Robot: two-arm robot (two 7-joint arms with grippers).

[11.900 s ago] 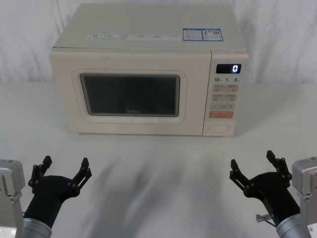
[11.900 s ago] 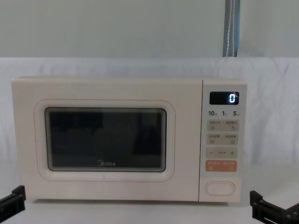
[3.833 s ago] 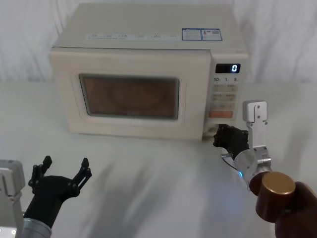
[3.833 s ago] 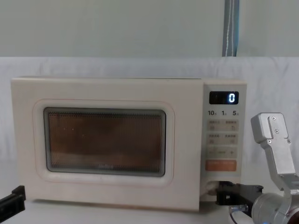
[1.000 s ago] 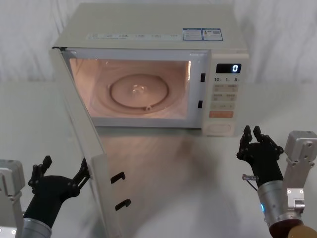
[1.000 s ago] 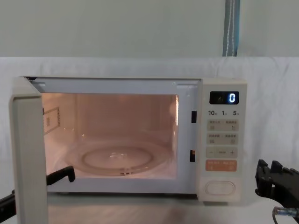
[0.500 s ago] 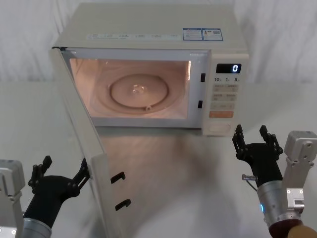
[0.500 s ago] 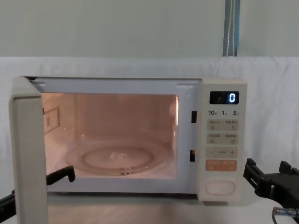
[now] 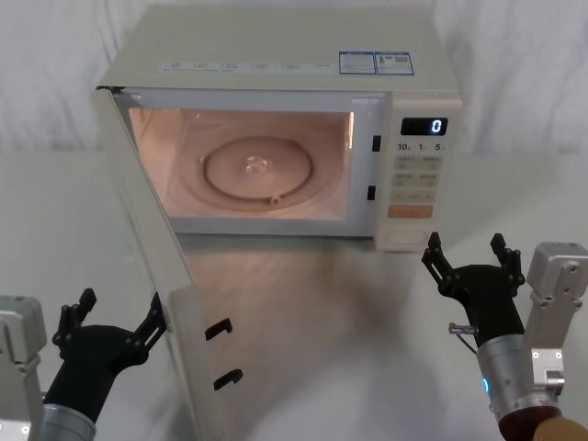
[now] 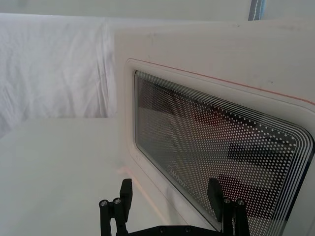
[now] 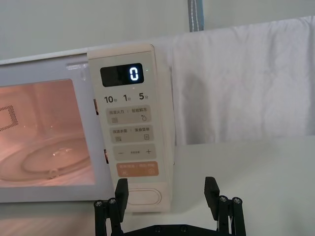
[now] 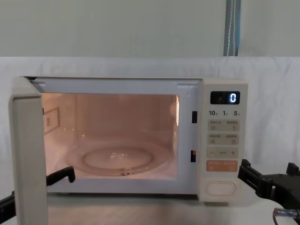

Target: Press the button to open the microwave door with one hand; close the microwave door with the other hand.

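The microwave door (image 9: 152, 257) stands swung wide open to the left, its free edge toward me, and the lit cavity shows the glass turntable. The left wrist view faces the door's outer side and dotted window (image 10: 221, 147). The button (image 9: 407, 238) sits at the bottom of the control panel, and also appears in the right wrist view (image 11: 142, 196) and the chest view (image 12: 220, 188). My right gripper (image 9: 464, 246) hovers open a little in front of and to the right of the button, not touching it. My left gripper (image 9: 122, 300) is open, just left of the door's outer face.
The microwave (image 9: 276, 55) stands on a white-covered table (image 9: 322, 312) with a white cloth backdrop. Two black latch hooks (image 9: 219, 329) stick out from the door's free edge. The display (image 11: 129, 74) reads 0. Bare table lies between the open door and the right gripper.
Over the last second my right gripper's fingers have spread from close together to wide open. The door stays open and the left gripper has not moved.
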